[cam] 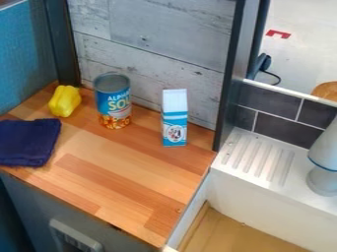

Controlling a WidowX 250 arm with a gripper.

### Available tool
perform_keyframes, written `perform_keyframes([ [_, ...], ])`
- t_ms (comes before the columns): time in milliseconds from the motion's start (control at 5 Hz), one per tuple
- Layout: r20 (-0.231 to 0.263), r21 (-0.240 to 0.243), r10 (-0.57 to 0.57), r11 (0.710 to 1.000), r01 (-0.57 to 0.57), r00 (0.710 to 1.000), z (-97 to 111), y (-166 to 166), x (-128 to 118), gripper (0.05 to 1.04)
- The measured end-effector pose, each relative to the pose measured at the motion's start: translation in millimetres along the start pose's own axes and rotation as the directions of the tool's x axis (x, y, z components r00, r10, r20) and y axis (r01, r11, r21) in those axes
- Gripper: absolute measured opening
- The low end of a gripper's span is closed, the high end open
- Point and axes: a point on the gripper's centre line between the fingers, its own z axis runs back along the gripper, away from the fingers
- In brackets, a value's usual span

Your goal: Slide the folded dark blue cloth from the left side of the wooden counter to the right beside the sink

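- The can (113,101) stands upright on the wooden tabletop (118,167), close to the plank wall (158,49) behind it; nothing grips it.
- Whether the pincer is spread, pressed together or pinching something, I cannot tell.
- Right of the can, well apart from it, the milk-type carton (174,120) is upright as well.
- Left of the can, near it but not touching, lies the yellow pepper (64,101).
- Farther left of the can and nearer the front, the dark blue cloth (27,142) lies flat in a folded bundle.
- Well to the right of the can, past the carton, are the white grooved drainboard (260,155) and a pale rounded fixture (323,157).
- How things lie around the can does not let me judge what is done and what is left.
- Counted: one can, one carton, one pepper and one cloth, so four loose things; also one drainboard and one fixture.
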Motion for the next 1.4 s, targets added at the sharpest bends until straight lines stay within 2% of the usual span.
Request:
perform_keyframes([
  [200,-0.036,-0.018,-0.007,1.0,0.006,0.999,-12,-3,-4,1.001],
  [400,-0.024,-0.087,-0.073,0.994,0.07,0.997,-16,-13,-3,1.001],
  [600,0.009,-0.147,-0.073,0.986,0.074,0.997,-37,-34,-19,1.001],
  [800,0.059,-0.12,-0.102,0.987,0.109,0.993,-35,-47,-9,1.001],
  [1000,0.081,-0.067,-0.125,0.989,0.13,0.989,-39,-54,-4,1.001],
  [1200,0.09,-0.04,-0.139,0.989,0.143,0.986,-37,-57,2,1.001],
  [1400,0.132,-0.02,-0.141,0.989,0.145,0.981,-27,-54,18,1.001],
])
